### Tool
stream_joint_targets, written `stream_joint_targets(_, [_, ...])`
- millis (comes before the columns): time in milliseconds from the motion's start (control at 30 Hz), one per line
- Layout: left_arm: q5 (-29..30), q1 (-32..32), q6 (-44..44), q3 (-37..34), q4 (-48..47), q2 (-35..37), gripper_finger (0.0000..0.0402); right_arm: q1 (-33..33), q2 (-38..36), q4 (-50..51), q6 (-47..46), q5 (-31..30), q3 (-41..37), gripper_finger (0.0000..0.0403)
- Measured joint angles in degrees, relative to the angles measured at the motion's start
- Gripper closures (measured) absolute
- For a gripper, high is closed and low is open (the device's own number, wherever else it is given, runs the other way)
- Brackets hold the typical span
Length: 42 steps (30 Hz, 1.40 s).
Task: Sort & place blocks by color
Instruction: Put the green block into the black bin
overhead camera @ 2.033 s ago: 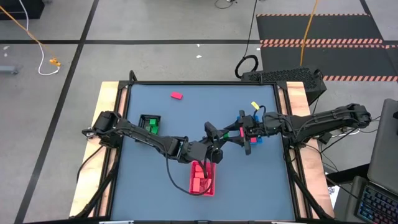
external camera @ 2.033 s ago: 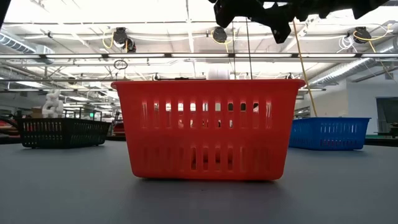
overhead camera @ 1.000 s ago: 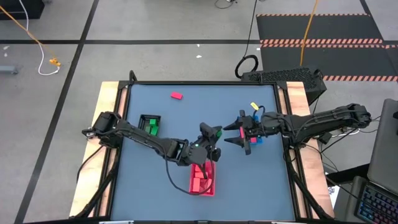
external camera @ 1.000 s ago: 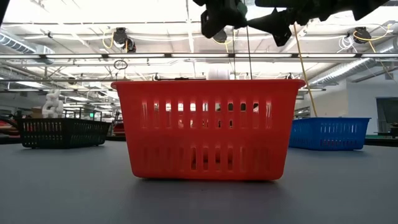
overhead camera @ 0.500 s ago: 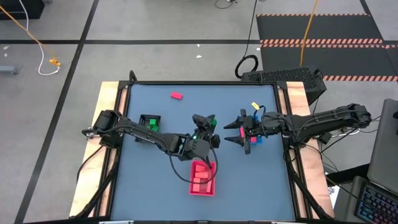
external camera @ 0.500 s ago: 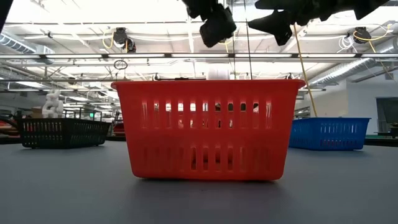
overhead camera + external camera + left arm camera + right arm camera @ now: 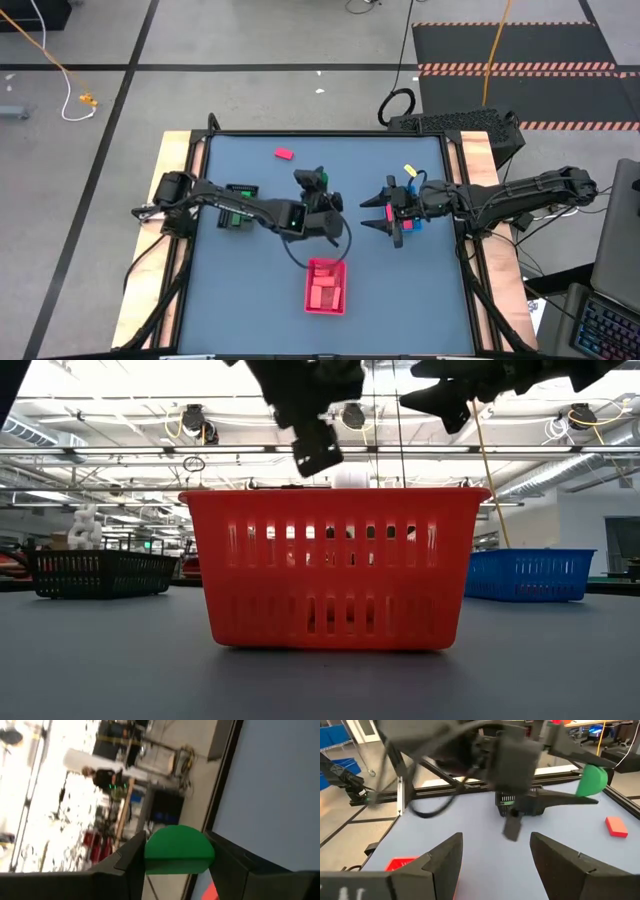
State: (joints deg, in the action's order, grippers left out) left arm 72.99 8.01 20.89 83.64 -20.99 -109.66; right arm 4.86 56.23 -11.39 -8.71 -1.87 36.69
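We see the red tray [image 7: 326, 290] at lower centre holding red blocks [image 7: 324, 293]; the black tray [image 7: 238, 207] at left holds green ones. The left gripper [image 7: 176, 865] pinches a green block [image 7: 178, 849], the right gripper [image 7: 495, 865] gapes empty

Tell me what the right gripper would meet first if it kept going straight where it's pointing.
Likely the left arm's gripper, which holds a green block and crosses in front of the open right gripper above the table. Depth is unclear; the black tray lies beyond.
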Motion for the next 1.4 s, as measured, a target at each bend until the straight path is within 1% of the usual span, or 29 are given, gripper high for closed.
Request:
stream_joint_targets(133, [-1.9, -2.8, -13.9, 0.0, -11.6, 1.7, 0.0229, 0.0, 0.0, 0.6, 0.0, 0.0, 0.0, 0.0177])
stream_joint_targets(233, [-6.4, -4.9, -25.9, 0.0, -21.0, 4.6, 0.0229, 0.0, 0.0, 0.6, 0.0, 0.0, 0.0, 0.0177])
stream_joint_targets(333, [-11.7, -6.8, -36.1, 0.0, -29.7, 8.1, 0.0229, -0.1, 0.0, 0.7, 0.2, -0.1, 0.0, 0.0177])
stream_joint_targets(400, [-14.1, -7.6, -42.5, 0.0, -36.0, 10.1, 0.0229, 0.0, 0.0, 0.8, 0.2, -0.6, 0.0, 0.0177])
stream_joint_targets(500, [-14.5, -8.0, -53.7, 0.0, -46.9, 11.7, 0.0229, -0.1, 0.0, 1.5, 0.2, -1.4, 0.0, 0.0177])
stream_joint_targets(600, [-14.7, -7.9, -66.8, -0.1, -60.2, 12.7, 0.0229, -0.1, 0.0, 1.7, 0.1, -1.4, 0.0, 0.0177])
stream_joint_targets(700, [-14.2, -7.8, -76.2, -1.9, -68.1, 13.6, 0.0229, -0.1, 0.0, 1.7, -0.8, -1.4, 0.0, 0.0177])
stream_joint_targets(800, [-13.9, -8.0, -78.9, -7.0, -68.4, 16.1, 0.0229, -0.1, 0.0, 1.7, -1.0, -1.4, 0.0, 0.0177])
stream_joint_targets(933, [-14.2, -10.3, -82.4, -15.0, -67.2, 21.0, 0.0229, 0.0, 0.0, 1.7, -1.0, -1.4, 0.0, 0.0177])
stream_joint_targets(1000, [-15.7, -11.5, -83.1, -18.5, -65.7, 24.2, 0.0229, -0.1, 0.0, 1.6, -1.0, -1.4, 0.0, 0.0177])
stream_joint_targets(1100, [-20.5, -13.1, -81.2, -22.7, -60.9, 28.8, 0.0229, 0.0, 0.0, 1.4, -1.0, -2.2, 0.0, 0.0177])
stream_joint_targets(1233, [-32.9, -14.8, -76.5, -26.6, -52.4, 34.5, 0.0229, -0.1, 0.0, 1.4, -1.0, -4.4, 0.0, 0.0177])
stream_joint_targets(1267, [-35.2, -14.9, -75.2, -27.6, -50.5, 35.5, 0.0229, -0.1, 0.0, 1.4, -1.0, -4.4, 0.0, 0.0177])
stream_joint_targets(1300, [-36.6, -15.0, -74.1, -28.4, -48.8, 36.4, 0.0229, -0.1, 0.0, 1.4, -1.0, -4.4, 0.0, 0.0177])
stream_joint_targets(1400, [-37.6, -15.0, -73.1, -30.2, -46.0, 37.9, 0.0229, 0.0, 0.0, 1.5, -1.0, -4.4, 0.0, 0.0177])
